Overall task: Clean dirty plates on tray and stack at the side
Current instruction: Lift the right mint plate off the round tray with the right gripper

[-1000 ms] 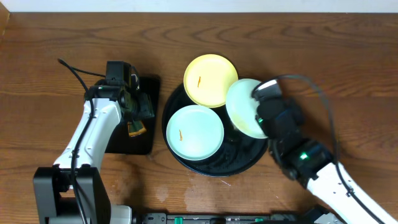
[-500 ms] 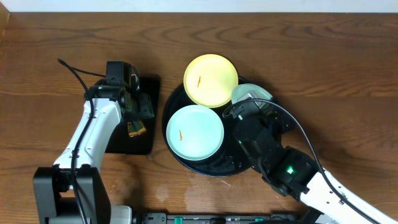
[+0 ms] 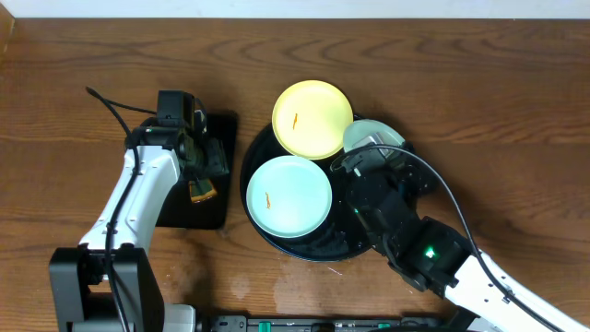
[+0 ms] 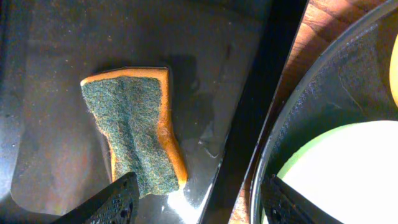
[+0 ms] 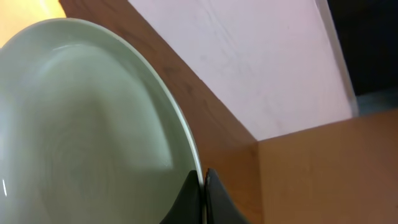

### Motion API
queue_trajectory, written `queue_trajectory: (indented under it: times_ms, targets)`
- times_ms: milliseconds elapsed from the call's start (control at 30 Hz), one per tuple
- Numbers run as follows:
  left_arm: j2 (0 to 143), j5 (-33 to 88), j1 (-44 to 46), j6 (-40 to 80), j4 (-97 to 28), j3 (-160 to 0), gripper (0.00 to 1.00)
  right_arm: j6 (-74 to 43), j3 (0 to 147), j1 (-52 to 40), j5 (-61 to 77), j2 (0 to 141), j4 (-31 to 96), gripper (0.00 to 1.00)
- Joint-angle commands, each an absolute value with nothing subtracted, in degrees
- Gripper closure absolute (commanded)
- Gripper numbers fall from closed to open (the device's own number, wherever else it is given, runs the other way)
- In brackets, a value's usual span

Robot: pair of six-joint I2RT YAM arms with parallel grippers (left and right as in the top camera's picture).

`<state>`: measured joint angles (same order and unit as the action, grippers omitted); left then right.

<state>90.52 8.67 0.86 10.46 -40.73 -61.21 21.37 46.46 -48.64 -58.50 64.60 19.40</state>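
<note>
The round black tray point(image 3: 313, 254) carries a pale yellow plate point(image 3: 312, 118) with an orange smear near its middle. A light mint plate point(image 3: 289, 195), also smeared, lies at its left. My right gripper point(image 3: 366, 150) is shut on the rim of a second mint plate point(image 3: 371, 135), tipped up on edge over the tray's right side. In the right wrist view that plate point(image 5: 81, 124) fills the left and the gripper point(image 5: 203, 179) pinches its rim. My left gripper point(image 4: 199, 196) is open, low over the sponge point(image 4: 134, 134), empty.
A narrow black rectangular tray point(image 3: 221, 124) lies left of the round one and holds the green-and-orange sponge point(image 3: 202, 191). The round tray's rim point(image 4: 292, 112) and the near mint plate point(image 4: 348, 168) show right of my left fingers. Bare wooden table surrounds everything.
My right arm has risen a little over the tray's right side and turned the held mint plate somewhat. The left arm and the other plates have not moved.
</note>
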Motion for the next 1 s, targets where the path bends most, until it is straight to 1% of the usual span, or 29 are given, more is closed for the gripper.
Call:
queue_trajectory:
  times_ms: [0, 133, 267, 433, 567, 767, 967]
  targets:
    - [90.0, 8.56, 0.71, 10.09, -41.08, -62.19, 0.36, 12.14, 47.7, -45.8, -59.42, 64.14, 19.14, 0.99]
    - [90.0, 8.56, 0.71, 10.09, -41.08, -62.19, 0.36, 8.12, 47.7, -39.57, -55.18, 64.12, 19.11, 0.99]
    - [90.0, 8.56, 0.71, 10.09, -41.08, -62.19, 0.36, 5.91, 47.7, -34.3, -45.65, 64.05, 19.79, 0.99]
    - [90.0, 8.56, 0.71, 10.09, -41.06, -62.19, 0.36, 2.55, 47.7, -29.17, -43.27, 64.07, 21.12, 0.99]
    - [90.0, 8.56, 0.71, 10.09, -41.04, -62.19, 0.36, -1.21, 47.7, -22.2, -34.28, 64.07, 22.46, 0.99]
    - [90.0, 8.56, 0.71, 10.09, -41.06, -62.19, 0.36, -8.6, 47.7, -3.62, -12.86, 64.31, 23.57, 0.99]
    - [90.0, 8.56, 0.71, 10.09, -41.04, -62.19, 0.35, -17.04, 47.68, 20.69, 5.34, 68.79, 23.62, 0.99]
